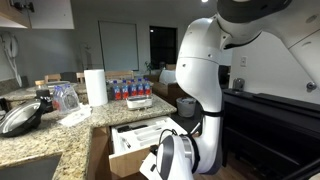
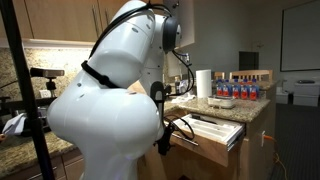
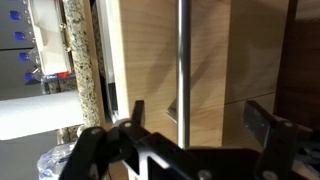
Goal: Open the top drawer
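Arm [image 1: 200,70] low; gripper [image 3: 200,110] splayed nr top drawer [image 1: 125,160]

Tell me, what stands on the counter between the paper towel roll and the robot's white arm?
A pack of bottles, with a small white container in front of it, as shown in an exterior view.

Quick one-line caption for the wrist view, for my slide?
Wrist view: open gripper straddling the silver bar handle of the top drawer, granite counter edge alongside.

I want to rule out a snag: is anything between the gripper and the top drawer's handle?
Nothing visible does: in the wrist view the handle sits directly ahead of the open gripper, with no object between them.
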Robot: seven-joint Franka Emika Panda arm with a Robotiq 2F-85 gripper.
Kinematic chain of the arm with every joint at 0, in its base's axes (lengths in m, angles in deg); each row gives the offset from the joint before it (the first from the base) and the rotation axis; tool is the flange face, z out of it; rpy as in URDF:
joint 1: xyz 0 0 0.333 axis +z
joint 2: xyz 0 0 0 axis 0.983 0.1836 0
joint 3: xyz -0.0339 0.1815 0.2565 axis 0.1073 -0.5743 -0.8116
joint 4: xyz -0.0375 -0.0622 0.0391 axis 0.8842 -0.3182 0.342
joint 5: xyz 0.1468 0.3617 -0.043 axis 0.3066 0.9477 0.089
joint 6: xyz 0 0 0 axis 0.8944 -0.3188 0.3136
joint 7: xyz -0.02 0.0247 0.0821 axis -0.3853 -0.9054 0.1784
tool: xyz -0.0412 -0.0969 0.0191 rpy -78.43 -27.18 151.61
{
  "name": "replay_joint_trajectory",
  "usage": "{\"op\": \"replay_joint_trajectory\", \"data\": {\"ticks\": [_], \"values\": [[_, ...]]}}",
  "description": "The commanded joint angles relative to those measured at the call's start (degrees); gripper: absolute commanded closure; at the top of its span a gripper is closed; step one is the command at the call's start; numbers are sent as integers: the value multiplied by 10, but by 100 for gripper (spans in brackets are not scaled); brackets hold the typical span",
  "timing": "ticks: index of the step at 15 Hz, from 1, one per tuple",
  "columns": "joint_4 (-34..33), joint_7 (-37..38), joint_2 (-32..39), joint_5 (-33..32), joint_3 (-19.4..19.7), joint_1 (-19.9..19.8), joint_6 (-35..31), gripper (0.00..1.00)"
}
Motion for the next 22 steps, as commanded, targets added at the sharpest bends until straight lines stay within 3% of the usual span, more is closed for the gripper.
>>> {"op": "replay_joint_trajectory", "data": {"ticks": [1,13,14,15,18,22], "values": [[-55,-5,52,-17,-25,50,6,0],[-57,-15,53,-15,-22,53,11,0],[-6,1,2,2,3,5,-2,0],[-6,1,2,2,3,5,-2,0],[-39,-1,30,-12,-16,37,-2,0],[-16,-12,12,4,-23,55,9,0]]}}
